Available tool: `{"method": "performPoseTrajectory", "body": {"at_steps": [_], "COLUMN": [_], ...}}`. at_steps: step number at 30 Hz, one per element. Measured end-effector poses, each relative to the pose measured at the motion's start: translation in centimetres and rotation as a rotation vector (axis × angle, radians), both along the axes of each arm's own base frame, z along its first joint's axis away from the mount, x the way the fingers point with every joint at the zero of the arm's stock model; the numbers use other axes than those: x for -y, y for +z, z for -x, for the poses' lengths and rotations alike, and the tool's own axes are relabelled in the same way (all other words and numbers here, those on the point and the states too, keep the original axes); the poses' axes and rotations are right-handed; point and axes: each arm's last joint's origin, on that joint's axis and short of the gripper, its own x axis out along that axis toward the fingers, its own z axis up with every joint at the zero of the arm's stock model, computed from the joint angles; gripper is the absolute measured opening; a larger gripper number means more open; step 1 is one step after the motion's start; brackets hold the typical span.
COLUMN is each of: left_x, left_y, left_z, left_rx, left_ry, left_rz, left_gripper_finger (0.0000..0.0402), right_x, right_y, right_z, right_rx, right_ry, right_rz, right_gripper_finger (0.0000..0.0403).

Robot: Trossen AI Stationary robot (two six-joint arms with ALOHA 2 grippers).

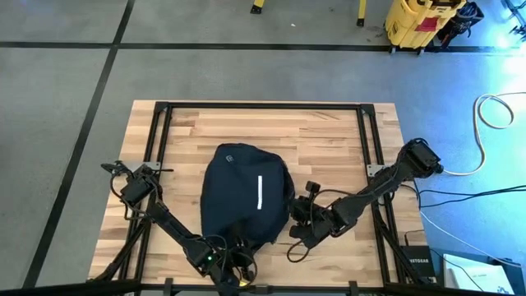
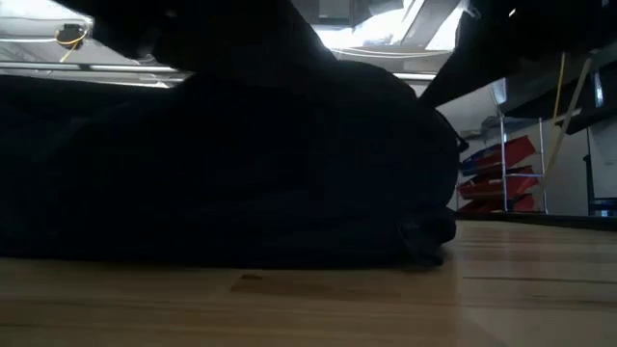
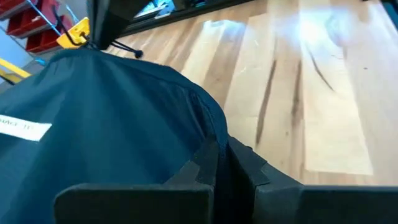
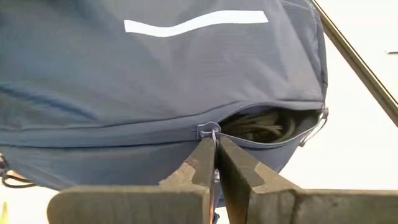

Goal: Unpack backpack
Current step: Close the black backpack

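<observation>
The dark navy backpack (image 1: 242,193) lies flat in the middle of the wooden table, its white stripe (image 1: 260,191) facing up. It fills the low view (image 2: 241,164). My right gripper (image 4: 213,142) is at the backpack's right side (image 1: 293,215), shut on the zipper pull. The zipper is partly open beside the pull, and something pale and stringy (image 4: 261,124) shows inside the gap. At the backpack's near end, my left gripper (image 3: 221,152) is shut on its fabric (image 1: 223,253). My left gripper pinches a raised ridge of the backpack's fabric (image 3: 211,146) between its two fingers, at the bag's near end. It comes in slanting slightly downward. The rest of the backpack lies on the table. My right gripper pinches the small metal zipper pull (image 4: 208,130) between its fingertips. The fingers come from the table's right side, slanting down, and stand across the zipper line. The backpack rests on the table.
Black frame rails (image 1: 160,131) run along the table's left, far and right sides. Bare wood (image 1: 271,127) lies beyond the backpack's far end. A yellow cart (image 1: 415,20) and cables (image 1: 485,111) are on the floor off the table. Red bins (image 2: 501,169) show in the room behind.
</observation>
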Motion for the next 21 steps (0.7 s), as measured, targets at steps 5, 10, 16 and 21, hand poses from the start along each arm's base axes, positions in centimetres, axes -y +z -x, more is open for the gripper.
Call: {"method": "performPoseTrajectory", "body": {"at_steps": [5, 10, 16, 21], "left_x": [0.6, 1.2, 1.7, 1.9], "left_y": [0.0, -0.1, -0.1, -0.1], "left_z": [0.5, 1.1, 1.5, 1.7], "left_rx": [-0.003, -0.012, -0.003, 0.001], "left_ry": [-0.022, -0.051, -0.058, -0.059], "left_rz": [0.001, 0.010, 0.023, 0.029], "left_gripper_finger": [0.0000, 0.0000, 0.0000, 0.0000], "right_x": [0.9, 2.3, 4.7, 6.4], "right_y": [0.6, 0.6, 0.5, 0.4], "right_z": [0.1, -0.5, -1.6, -2.3], "right_rx": [-0.017, -0.048, -0.107, -0.150], "right_ry": [-0.015, -0.037, -0.046, -0.044], "right_rz": [-0.010, -0.012, -0.027, -0.037], "right_gripper_finger": [0.0000, 0.0000, 0.0000, 0.0000]}}
